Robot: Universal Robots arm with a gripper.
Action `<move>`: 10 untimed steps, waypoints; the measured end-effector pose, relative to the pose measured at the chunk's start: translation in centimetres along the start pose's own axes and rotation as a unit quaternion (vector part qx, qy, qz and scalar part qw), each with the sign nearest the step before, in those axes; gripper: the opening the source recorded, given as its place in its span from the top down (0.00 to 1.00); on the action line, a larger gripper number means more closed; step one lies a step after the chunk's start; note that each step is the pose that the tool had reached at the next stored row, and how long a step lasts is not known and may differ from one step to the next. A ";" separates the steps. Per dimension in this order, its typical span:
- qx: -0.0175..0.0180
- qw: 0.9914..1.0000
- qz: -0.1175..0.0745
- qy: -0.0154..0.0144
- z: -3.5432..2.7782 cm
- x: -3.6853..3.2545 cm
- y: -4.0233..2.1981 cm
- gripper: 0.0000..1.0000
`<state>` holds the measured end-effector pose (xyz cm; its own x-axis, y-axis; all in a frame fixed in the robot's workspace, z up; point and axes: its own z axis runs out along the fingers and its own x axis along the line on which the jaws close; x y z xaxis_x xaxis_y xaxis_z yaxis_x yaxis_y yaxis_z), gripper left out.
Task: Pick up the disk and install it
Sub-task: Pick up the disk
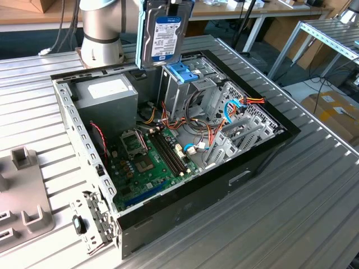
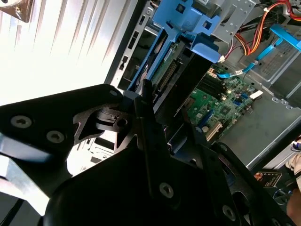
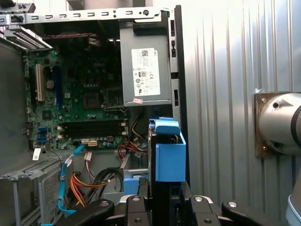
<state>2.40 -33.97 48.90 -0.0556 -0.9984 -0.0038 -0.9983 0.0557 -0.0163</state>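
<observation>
The disk, a grey hard drive with a white-and-blue label and light-blue rails, hangs upright over the back of the open computer case. It is just above the metal drive cage, whose blue latch sits right under the disk's lower edge. Both wrist views show the disk edge-on, held between the black fingers of my gripper, which is shut on it. The gripper grips the disk's upper end.
Inside the case lie a green motherboard, a grey power supply and loose orange and blue cables. The arm's base stands behind the case on the ribbed metal table. A grey fixture sits at the exterior view's left.
</observation>
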 end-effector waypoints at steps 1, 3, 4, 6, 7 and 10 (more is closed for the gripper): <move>0.000 1.000 0.000 0.000 0.02 -0.05 -0.57 0.65; 0.000 1.000 0.000 0.000 0.03 -0.12 -1.32 0.65; 0.000 1.000 0.000 0.000 0.04 -0.14 -1.56 0.65; 0.000 1.000 0.000 0.000 0.05 -0.22 -2.35 0.65; 0.000 1.000 0.000 0.000 0.05 -0.24 -2.60 0.65; 0.000 1.000 0.000 0.000 0.07 -0.35 -3.66 0.65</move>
<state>6.07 -33.82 48.90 -0.0557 -0.9984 -0.0040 -0.9983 0.0558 -0.0164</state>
